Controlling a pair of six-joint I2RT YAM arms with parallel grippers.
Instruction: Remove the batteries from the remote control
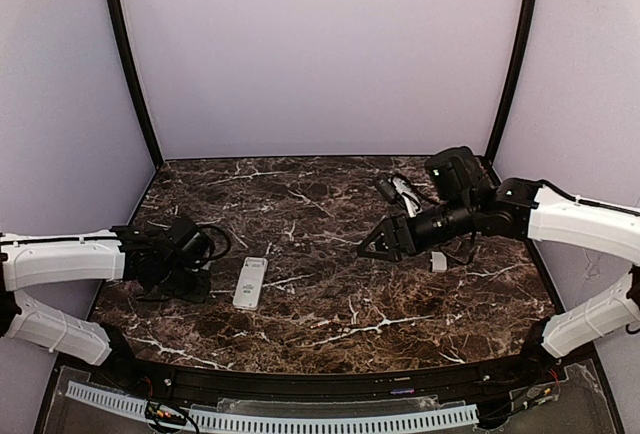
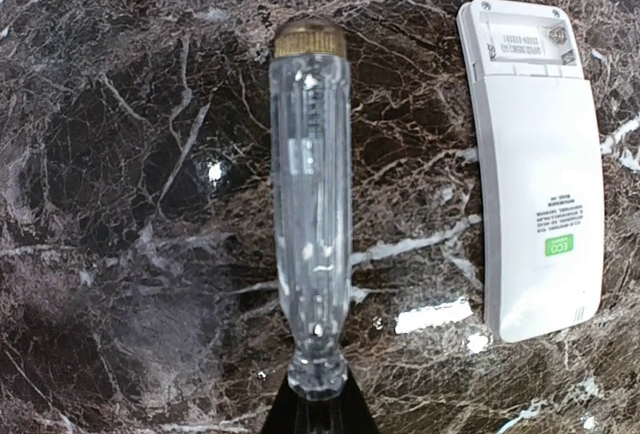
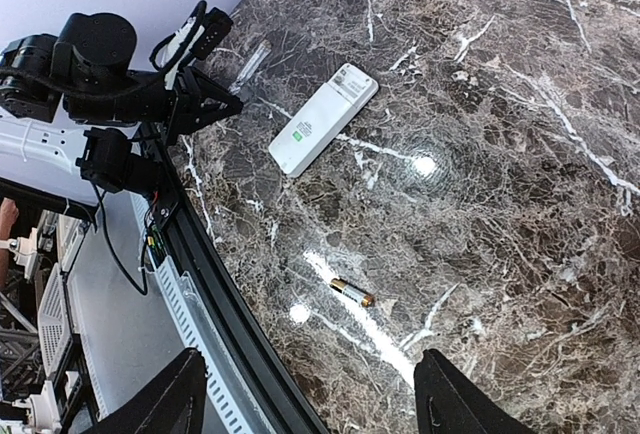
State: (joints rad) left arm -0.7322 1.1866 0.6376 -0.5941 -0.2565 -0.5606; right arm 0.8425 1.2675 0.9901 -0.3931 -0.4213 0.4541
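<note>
Near the front edge of the worktop point(image 1: 330, 319), one battery point(image 3: 352, 292) lies loose on its side, apart from everything else, so at least one cell looks unloaded. Further in, left of centre, the remote control point(image 2: 535, 169) lies flat with its back up. The cover is off at one end and the bay is open. The bay looks bare, but I cannot confirm that no cell remains.

Just beside the remote, not touching it, the left tool point(image 3: 225, 72) is pinching the thin end of a clear handle point(image 2: 312, 204) with a brass cap. The handle runs parallel to the remote, probably kept ready for prying.

Across on the right, the right tool point(image 3: 310, 359) hangs above the worktop with its fingers spread and nothing between them, well away from the remote, likely to keep the left arm's path free. A small white piece point(image 1: 438, 261) sits near it, possibly the cover. Farthest back is bare worktop.
</note>
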